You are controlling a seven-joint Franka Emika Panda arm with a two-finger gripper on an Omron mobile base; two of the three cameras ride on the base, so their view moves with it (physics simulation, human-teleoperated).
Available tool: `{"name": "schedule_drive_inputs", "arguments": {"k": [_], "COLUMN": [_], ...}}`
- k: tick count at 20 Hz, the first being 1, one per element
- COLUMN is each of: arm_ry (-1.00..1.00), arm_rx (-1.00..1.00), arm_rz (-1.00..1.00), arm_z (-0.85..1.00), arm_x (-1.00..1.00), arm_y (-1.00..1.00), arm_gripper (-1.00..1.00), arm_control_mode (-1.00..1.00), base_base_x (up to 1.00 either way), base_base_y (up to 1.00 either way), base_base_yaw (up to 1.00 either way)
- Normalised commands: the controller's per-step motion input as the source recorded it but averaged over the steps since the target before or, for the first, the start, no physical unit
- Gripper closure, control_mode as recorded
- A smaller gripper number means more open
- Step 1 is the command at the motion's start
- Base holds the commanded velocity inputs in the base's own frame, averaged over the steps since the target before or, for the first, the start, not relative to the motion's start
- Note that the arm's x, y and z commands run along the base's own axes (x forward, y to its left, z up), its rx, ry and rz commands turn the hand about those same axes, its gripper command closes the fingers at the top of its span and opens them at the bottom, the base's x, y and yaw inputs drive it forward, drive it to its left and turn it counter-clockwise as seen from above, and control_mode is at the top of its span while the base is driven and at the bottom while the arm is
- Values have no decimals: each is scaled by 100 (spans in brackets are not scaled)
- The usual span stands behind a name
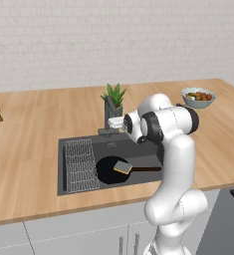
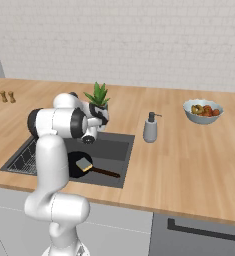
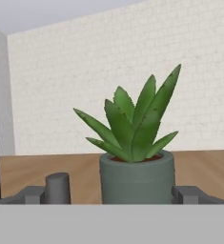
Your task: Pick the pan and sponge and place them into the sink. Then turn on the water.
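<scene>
The pan [image 1: 108,169] lies on the floor of the sink [image 1: 138,148], its long thin handle [image 1: 147,169] running toward the arm's side of the basin. The sponge [image 1: 122,167] rests on the pan at the root of the handle, dark face up with the yellow layer showing along its edge. In the left base view a wire grid rack [image 1: 80,165] fills the sink's far-left part, just beside the pan; the right base view catches only a corner of that rack [image 2: 24,159] behind the white arm.

The tool [image 3: 111,194] is held level at the back of the sink, its two dark fingertips [image 3: 189,194] set wide apart with nothing between them. Through the hand view it faces a potted plant [image 3: 135,157] in a grey-green pot (leaves upright and spiky), with a short dark cylinder [image 3: 57,188] standing near the left fingertip. The left base view shows the dark faucet [image 1: 110,115] just in front of that plant [image 1: 115,95].

The right base view alone shows the soap dispenser [image 2: 150,128] on the worktop [image 2: 189,165], right of the sink. A bowl of fruit [image 2: 203,111] sits farther right, and two small shakers [image 2: 7,96] stand far left.
</scene>
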Motion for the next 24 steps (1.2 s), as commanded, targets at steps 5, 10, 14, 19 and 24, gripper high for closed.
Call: {"name": "schedule_drive_inputs", "arguments": {"k": [5,10,14,19,24], "arm_ry": [0,0,0,0,0], "arm_rx": [0,0,0,1,1], "arm_rz": [0,-2,-4,-2,-1], "arm_z": [0,0,0,0,0], "arm_x": [0,0,-2,-9,-11], "arm_y": [-30,-43,-62,-76,-72], "arm_gripper": [-100,-100,-100,-100,-100], "arm_control_mode": [-100,-100,-100,-100,-100], "base_base_x": [0,0,0,0,0], "base_base_y": [0,0,0,0,0], "base_base_yaw": [0,0,0,0,0]}}
